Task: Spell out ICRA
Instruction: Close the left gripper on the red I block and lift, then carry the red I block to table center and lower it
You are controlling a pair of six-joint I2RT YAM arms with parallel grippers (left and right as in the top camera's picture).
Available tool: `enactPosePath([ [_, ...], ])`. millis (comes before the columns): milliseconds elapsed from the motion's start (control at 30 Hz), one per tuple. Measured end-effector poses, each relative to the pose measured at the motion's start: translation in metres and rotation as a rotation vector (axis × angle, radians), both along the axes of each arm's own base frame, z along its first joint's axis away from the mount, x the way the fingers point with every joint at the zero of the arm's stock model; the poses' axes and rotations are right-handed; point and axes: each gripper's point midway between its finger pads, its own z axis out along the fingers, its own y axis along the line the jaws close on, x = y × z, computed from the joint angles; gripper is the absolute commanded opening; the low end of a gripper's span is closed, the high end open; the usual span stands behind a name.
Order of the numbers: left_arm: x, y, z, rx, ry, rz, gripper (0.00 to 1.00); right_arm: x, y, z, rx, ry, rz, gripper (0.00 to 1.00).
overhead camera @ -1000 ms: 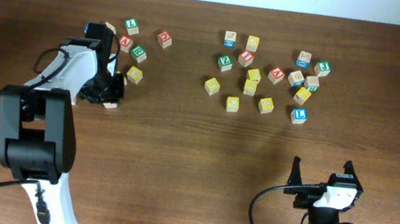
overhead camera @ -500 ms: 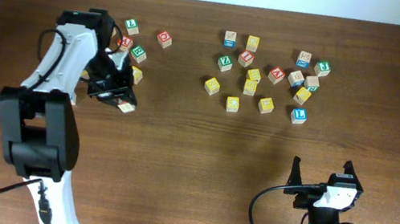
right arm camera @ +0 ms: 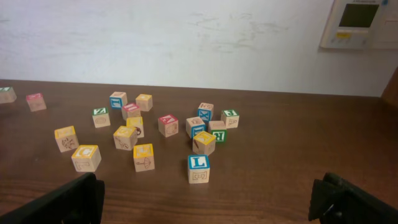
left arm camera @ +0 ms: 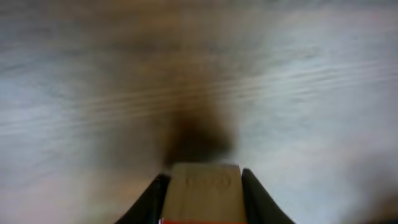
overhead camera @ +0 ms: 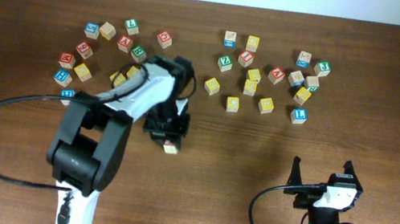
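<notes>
ICRA cube [overhead camera: 170, 148]: one pale-wood cube with a red edge strip. You cannot read its letter in any view.
Cube position: well to the left of the blue L cube [overhead camera: 300, 115] and nearer the robot's side of the table [overhead camera: 259, 150], apart from every other cube.
Cube height: you cannot tell whether it rests on the wood or hangs just above it. The left wrist view is blurred, with a dark shadow beyond the cube.
Left gripper [left arm camera: 204, 184]: pinching the ICRA cube. The dark fingers [left arm camera: 154, 194] press its two side faces.
Left arm [overhead camera: 133, 97]: reaches in from the left of the blue L cube, with its white link lying over part of the left group.
Right gripper [overhead camera: 320, 179]: spread wide and holding nothing, a little to the right of the blue L cube and much nearer the robot's side.
Right group [overhead camera: 271, 75]: loose lettered cubes with yellow, red, green and blue faces. The blue L cube is at its near right corner.
Left group [overhead camera: 105, 47]: more loose cubes, far to the left of the blue L cube.
Remaining letters: you cannot single out the other task cubes at this size.
Wall panel [right arm camera: 360, 22]: white unit with a small display, on the wall behind the blue L cube.
</notes>
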Motion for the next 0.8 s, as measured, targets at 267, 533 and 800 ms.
enactPosePath([
  [267, -0.0062, -0.0039, -0.0042, 0.055, -0.023, -0.008, 0.42, 0.0000, 0.0000, 0.0000, 0.000, 0.000, 0.000, 0.98],
  [533, -0.0050, 0.0019, -0.0044, 0.088, -0.031, -0.001, 0.23, 0.0000, 0.0000, 0.0000, 0.000, 0.000, 0.000, 0.98],
  [800, -0.0040, 0.0016, -0.0046, 0.086, -0.035, 0.001, 0.27, 0.0000, 0.0000, 0.0000, 0.000, 0.000, 0.000, 0.98],
])
